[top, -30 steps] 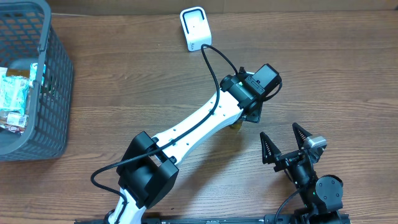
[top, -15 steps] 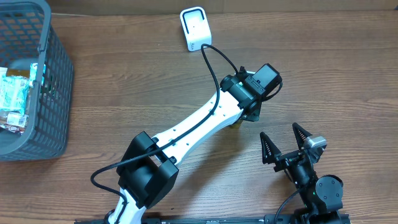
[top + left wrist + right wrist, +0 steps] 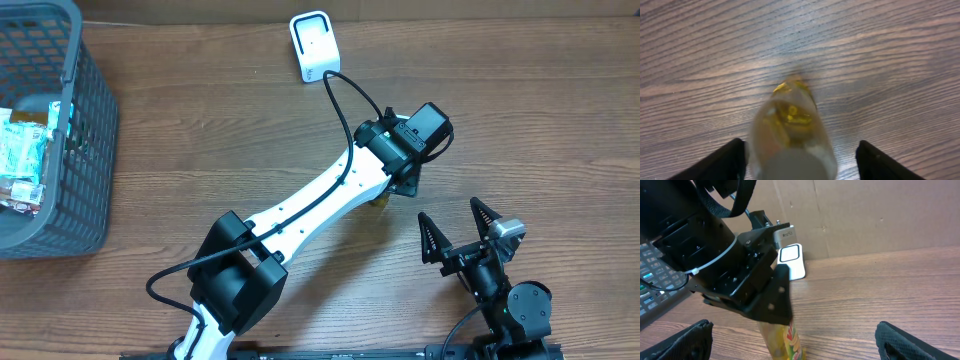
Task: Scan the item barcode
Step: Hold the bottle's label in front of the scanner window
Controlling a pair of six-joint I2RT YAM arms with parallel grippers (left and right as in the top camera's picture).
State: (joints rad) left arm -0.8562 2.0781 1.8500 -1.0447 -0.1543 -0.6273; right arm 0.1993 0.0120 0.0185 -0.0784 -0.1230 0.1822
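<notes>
L gripper [image 3: 801,144] sat open astride upright bottle [image 3: 790,130] on table [image 3: 200,130], no grip yet; R gripper [image 3: 447,208] open, empty, at bottle's 5 o'clock; scanner [image 3: 313,45] at 11 o'clock, scan not done.

Wood-grain table [image 3: 200,130], cardboard wall [image 3: 880,215] behind

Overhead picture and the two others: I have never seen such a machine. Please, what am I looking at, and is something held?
Two robot arms work at a wooden table. The overhead picture looks down; the other two come from cameras on the wrists. On the table stand a grey basket with packets, a small white device, probably the scanner, and a clear bottle with yellow contents. The left tool sits around the bottle, open, with a gap on one side, so nothing seems gripped. The right tool is open and empty.
</notes>
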